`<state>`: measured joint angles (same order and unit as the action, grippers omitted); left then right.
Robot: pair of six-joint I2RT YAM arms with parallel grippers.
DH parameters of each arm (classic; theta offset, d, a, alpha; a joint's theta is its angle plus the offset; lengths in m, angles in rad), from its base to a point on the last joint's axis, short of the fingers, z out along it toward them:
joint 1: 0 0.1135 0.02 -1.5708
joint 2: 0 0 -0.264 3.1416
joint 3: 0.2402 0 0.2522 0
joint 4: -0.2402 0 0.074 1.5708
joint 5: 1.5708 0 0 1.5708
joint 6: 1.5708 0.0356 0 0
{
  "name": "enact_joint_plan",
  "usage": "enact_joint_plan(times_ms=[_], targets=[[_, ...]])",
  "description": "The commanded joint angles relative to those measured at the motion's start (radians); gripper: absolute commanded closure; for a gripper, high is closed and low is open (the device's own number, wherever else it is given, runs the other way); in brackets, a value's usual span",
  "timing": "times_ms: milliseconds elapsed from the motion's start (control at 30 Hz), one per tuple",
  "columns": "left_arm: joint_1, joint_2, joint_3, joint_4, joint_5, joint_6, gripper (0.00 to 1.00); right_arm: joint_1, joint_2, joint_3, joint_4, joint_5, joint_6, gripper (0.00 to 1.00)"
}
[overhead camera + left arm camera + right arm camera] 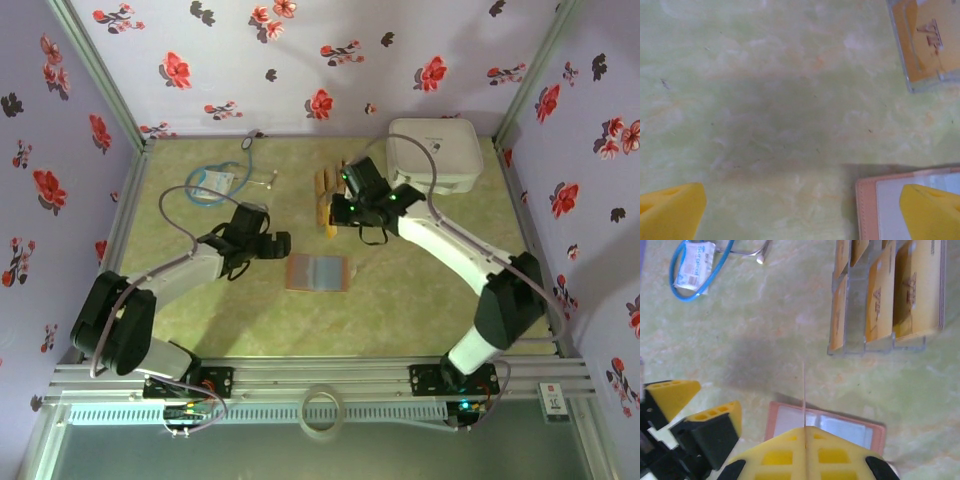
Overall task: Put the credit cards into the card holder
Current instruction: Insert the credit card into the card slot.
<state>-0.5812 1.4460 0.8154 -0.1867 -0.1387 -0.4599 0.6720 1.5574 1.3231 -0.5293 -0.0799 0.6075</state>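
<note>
The card holder (318, 272) lies open on the table, reddish-brown rim and greyish pockets facing up; it also shows as the wallet (840, 424) and as a corner (867, 210). Several tan credit cards (890, 295) stand in a clear rack (326, 200). My right gripper (805, 429) is shut on one card (804, 390), seen edge-on as a thin line above the wallet's left half. In the top view the right gripper (338, 210) sits beside the rack. My left gripper (278, 245) is open just left of the wallet, its fingertips (670, 210) far apart with nothing between them.
A blue-tubed stethoscope (215, 180) lies at the back left, also seen as blue tubing (700, 265). A white rounded-square case (432, 150) stands at the back right. The left gripper's yellow fingers (690, 410) are close to the wallet's left edge.
</note>
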Motion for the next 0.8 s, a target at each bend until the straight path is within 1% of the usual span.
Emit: enact_joint_plan(times_ms=[0,200,367,533,767], targets=[[-0.037,-0.013,-0.024,-0.058,-0.079,0.033,0.00,-0.003,-0.101,-0.123,0.199,-0.064,0.095,1.00],[-0.082,-0.014,-0.052,-0.064,-0.127,0.019,0.00,-0.005,-0.225,-0.361,0.373,-0.104,0.163,1.00],[-0.108,-0.021,-0.064,-0.066,-0.149,0.009,0.00,-0.018,-0.264,-0.538,0.569,-0.167,0.236,1.00],[-0.118,-0.022,-0.077,-0.058,-0.152,0.001,0.00,-0.029,-0.272,-0.661,0.734,-0.215,0.290,1.00],[-0.127,-0.017,-0.084,-0.058,-0.157,0.012,0.00,-0.030,-0.270,-0.770,0.875,-0.216,0.348,1.00]])
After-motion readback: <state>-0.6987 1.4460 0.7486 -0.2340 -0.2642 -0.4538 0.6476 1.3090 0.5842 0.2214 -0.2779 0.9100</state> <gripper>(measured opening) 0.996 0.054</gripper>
